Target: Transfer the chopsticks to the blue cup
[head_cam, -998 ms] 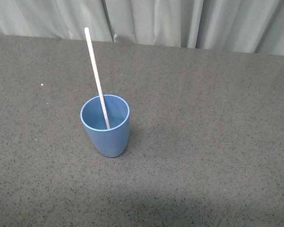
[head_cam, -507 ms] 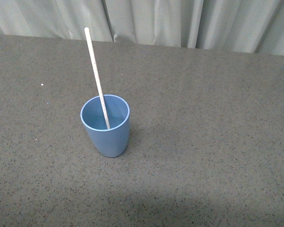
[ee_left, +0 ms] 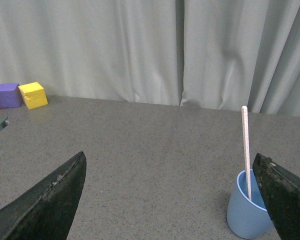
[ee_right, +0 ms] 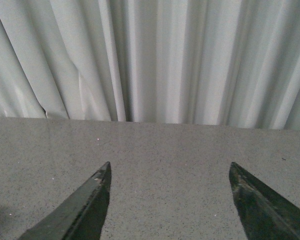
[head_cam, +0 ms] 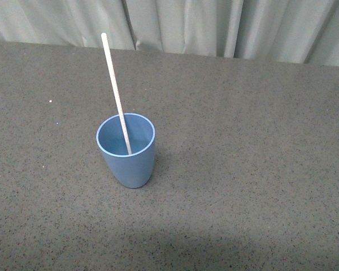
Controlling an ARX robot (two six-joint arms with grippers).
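chopstick [head_cam: 116, 94] standing tilted inside blue cup [head_cam: 126, 151], lower end in the cup, top leaning away past the rim | cup upright on grey table [head_cam: 254, 141] | left gripper [ee_left: 172, 200] jaws wide, empty | right gripper [ee_right: 170, 205] jaws wide, empty | yellow and purple blocks [ee_left: 20, 95] near curtain

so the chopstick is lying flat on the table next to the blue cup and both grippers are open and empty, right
Not quite. The chopstick is not flat on the table: it stands inside the blue cup, leaning on its rim, as the front view shows. The rest holds: the left gripper and right gripper are open and empty in their wrist views.
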